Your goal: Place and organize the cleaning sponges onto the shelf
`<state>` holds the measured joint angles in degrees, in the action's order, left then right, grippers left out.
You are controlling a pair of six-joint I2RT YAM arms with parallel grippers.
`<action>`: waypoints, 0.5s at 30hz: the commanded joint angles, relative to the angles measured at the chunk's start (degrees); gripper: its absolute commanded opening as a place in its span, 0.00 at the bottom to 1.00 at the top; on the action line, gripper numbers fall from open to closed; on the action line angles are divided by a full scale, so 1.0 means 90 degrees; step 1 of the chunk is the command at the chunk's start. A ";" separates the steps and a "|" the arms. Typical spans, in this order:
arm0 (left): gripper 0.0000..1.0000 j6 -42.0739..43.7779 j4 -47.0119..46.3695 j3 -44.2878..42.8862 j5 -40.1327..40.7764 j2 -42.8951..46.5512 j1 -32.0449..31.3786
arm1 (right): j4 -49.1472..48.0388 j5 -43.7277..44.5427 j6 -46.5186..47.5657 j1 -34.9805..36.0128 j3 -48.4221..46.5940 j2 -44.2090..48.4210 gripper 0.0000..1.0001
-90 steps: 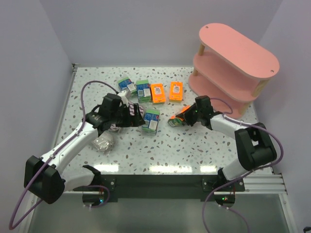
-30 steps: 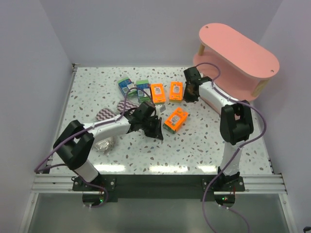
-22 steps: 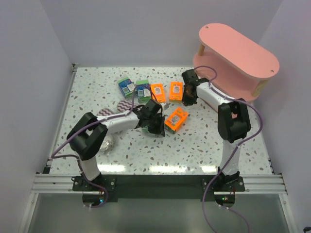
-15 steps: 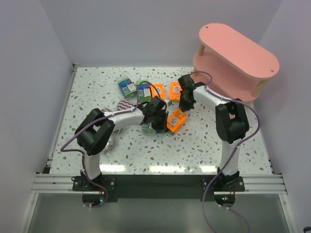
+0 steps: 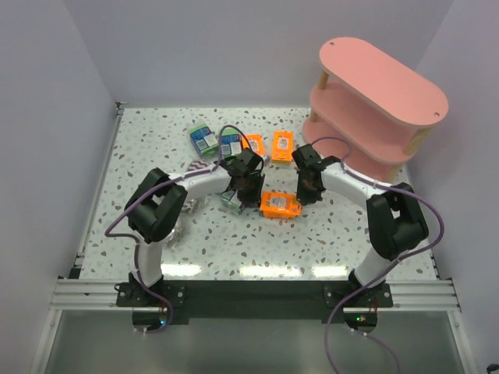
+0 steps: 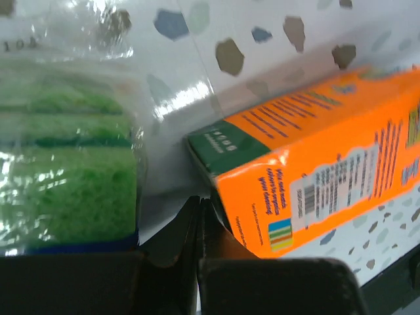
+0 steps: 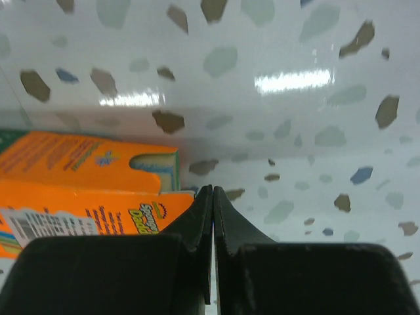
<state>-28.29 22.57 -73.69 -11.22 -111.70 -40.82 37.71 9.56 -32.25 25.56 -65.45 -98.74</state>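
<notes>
Top external view shows us both arms at the middle of the worktop [image 5: 234, 241] as they were a second ago, the right one now nearer the front. Between them the orange pack [image 5: 280, 206] has turned from slanted to level and slid nearer. Our left tool [image 5: 249, 196], pressed together, sits between it and a green pack [image 5: 231, 199]. Our right tool [image 5: 306, 196], also pressed together, is just beside its other end. Neither pinches anything. We judge this as nudging, not lifting, and the shelf's top board bears no pack yet.
</notes>
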 commanded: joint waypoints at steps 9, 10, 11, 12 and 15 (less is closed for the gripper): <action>0.00 -0.0059 -0.0662 -0.1850 -0.0803 -0.1025 0.0121 | 0.0107 -0.0905 -0.1348 0.0734 0.1412 0.1439 0.00; 0.00 -0.0088 -0.0662 -0.2006 -0.0910 -0.1075 0.0121 | 0.0135 -0.0897 -0.1426 0.0773 0.1471 0.1594 0.00; 0.00 -0.0118 -0.0681 -0.2017 -0.0950 -0.1104 0.0121 | 0.0184 -0.0877 -0.1455 0.0773 0.1568 0.1673 0.00; 0.00 -0.0157 -0.0797 -0.2017 -0.1008 -0.1143 0.0121 | 0.0272 -0.0848 -0.1475 0.0773 0.1608 0.1771 0.00; 0.00 -0.0176 -0.1032 -0.1988 -0.1116 -0.1134 0.0141 | 0.0457 -0.0886 -0.1427 0.0773 0.1638 0.2025 0.01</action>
<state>-28.82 17.61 -89.58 -17.41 -121.62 -39.38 40.88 2.96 -43.20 32.56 -50.81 -84.09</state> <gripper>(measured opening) 0.015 0.008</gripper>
